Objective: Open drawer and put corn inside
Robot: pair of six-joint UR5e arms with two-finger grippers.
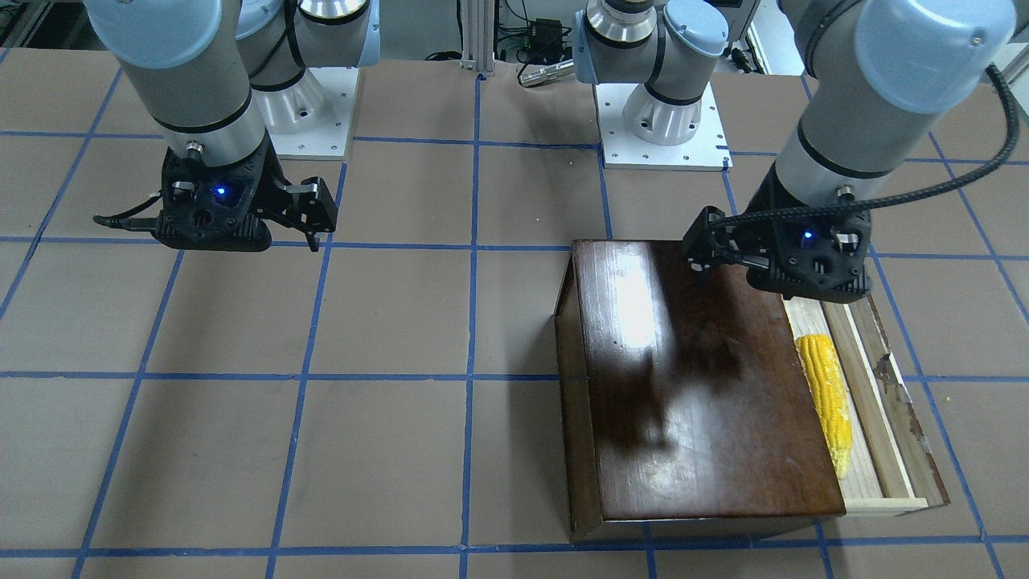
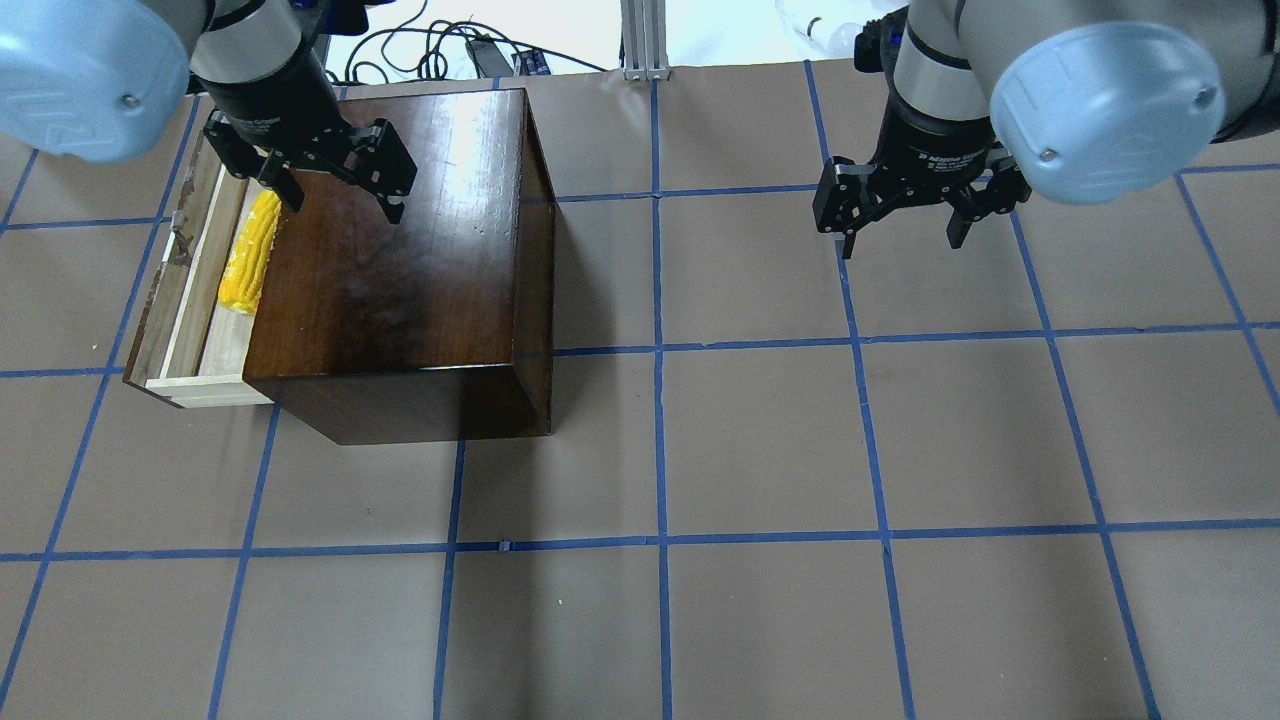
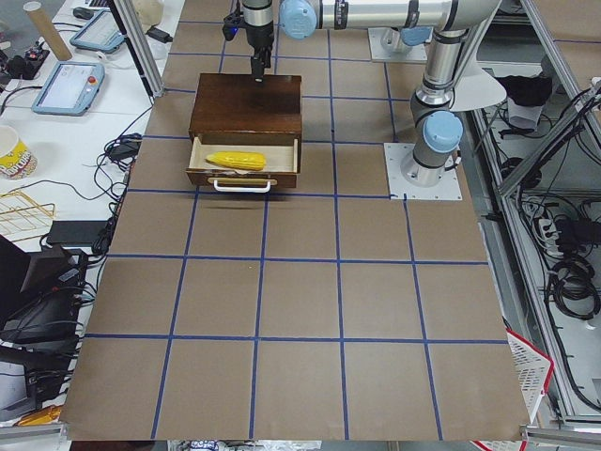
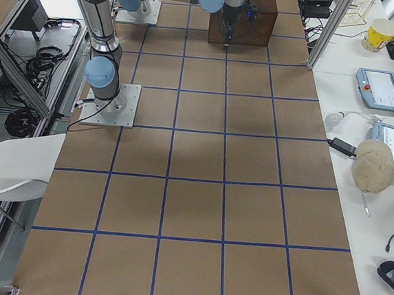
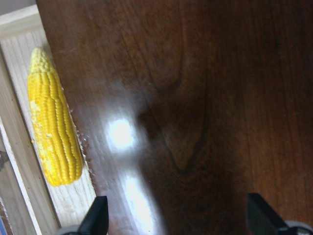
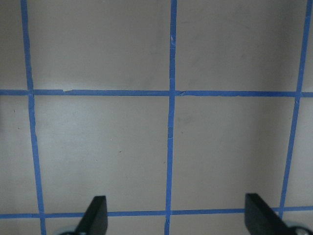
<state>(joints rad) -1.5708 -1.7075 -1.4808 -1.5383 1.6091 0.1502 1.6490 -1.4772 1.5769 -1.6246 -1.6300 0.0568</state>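
Note:
The drawer [image 2: 190, 300] is pulled out of the glossy dark-brown box [image 2: 400, 260] toward the table's left end. Its whitish handle [image 3: 242, 186] shows in the exterior left view. The yellow corn [image 2: 251, 252] lies lengthwise in the drawer's pale tray, close against the box; it also shows in the left wrist view [image 5: 53, 122] and the front-facing view [image 1: 826, 402]. My left gripper [image 2: 342, 200] is open and empty, above the box top by the drawer side. My right gripper [image 2: 900, 235] is open and empty above bare table, far right of the box.
The table is brown paper with a blue tape grid [image 2: 660, 350]. The two arm bases [image 1: 659, 121] stand at the robot's edge. Cables and a metal post [image 2: 640, 40] lie beyond the far edge. A bench with tablets [image 3: 66, 85] runs along the far edge.

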